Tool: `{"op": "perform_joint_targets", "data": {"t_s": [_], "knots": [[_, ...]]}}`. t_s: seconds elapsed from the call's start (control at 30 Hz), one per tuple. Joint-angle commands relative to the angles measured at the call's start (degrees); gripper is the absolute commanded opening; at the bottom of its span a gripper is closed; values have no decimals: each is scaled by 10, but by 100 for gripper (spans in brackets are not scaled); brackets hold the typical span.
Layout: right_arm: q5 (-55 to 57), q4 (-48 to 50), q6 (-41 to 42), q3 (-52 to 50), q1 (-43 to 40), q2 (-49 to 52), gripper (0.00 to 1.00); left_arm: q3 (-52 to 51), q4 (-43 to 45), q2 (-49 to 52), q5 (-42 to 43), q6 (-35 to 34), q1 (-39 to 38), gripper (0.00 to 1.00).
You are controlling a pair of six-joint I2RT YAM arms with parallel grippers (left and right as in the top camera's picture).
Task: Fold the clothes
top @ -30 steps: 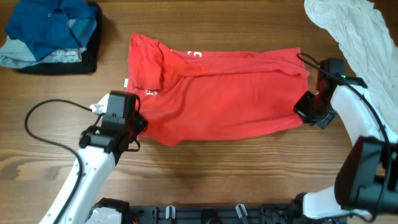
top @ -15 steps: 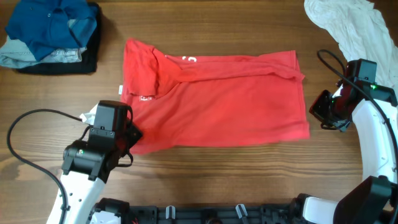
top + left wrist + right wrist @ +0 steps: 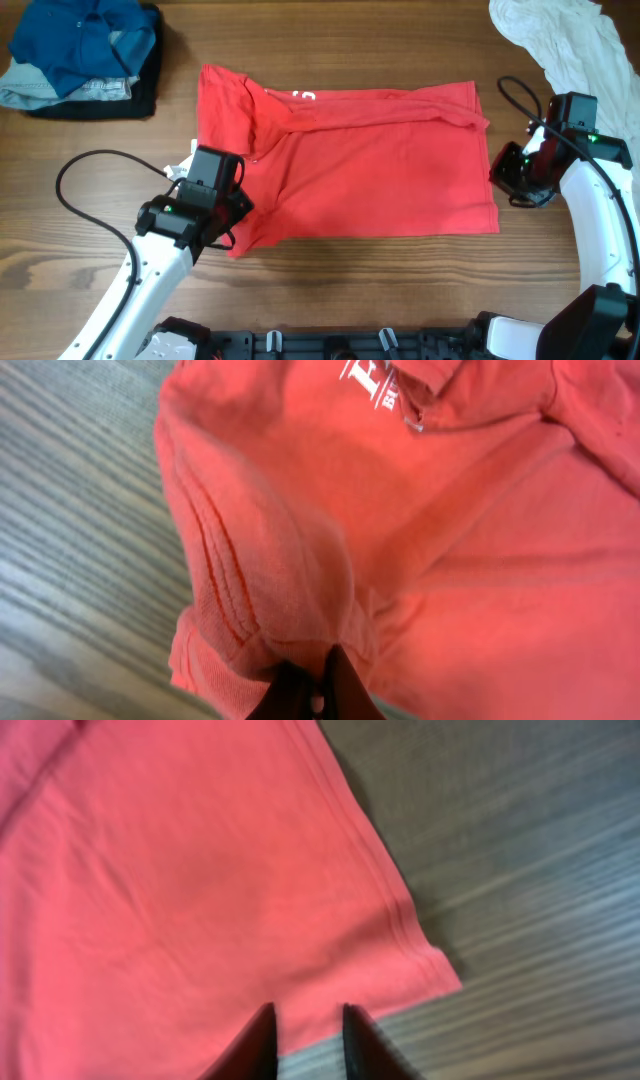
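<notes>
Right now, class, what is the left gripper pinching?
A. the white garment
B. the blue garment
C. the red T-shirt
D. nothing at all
C: the left wrist view shows the left gripper closed on a bunched fold at the edge of the red T-shirt.

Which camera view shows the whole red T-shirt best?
The overhead view: nearly all of the red T-shirt shows, spread out. The left wrist view shows only bunched fabric and some white lettering; the right wrist view only one hemmed corner.
</notes>
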Motion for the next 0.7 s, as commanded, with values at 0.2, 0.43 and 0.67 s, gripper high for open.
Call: {"op": "perform_joint_targets", "data": {"t_s": [0.2, 0.43, 0.67], "knots": [[40, -39, 38, -81, 2, 0, 75, 9, 8, 7, -57, 3, 15, 4], [63, 41, 56, -156, 2, 1, 74, 9, 17, 7, -58, 3, 22, 4], [90, 101, 54, -176, 2, 27, 73, 9, 17, 7, -57, 3, 22, 4]]}}
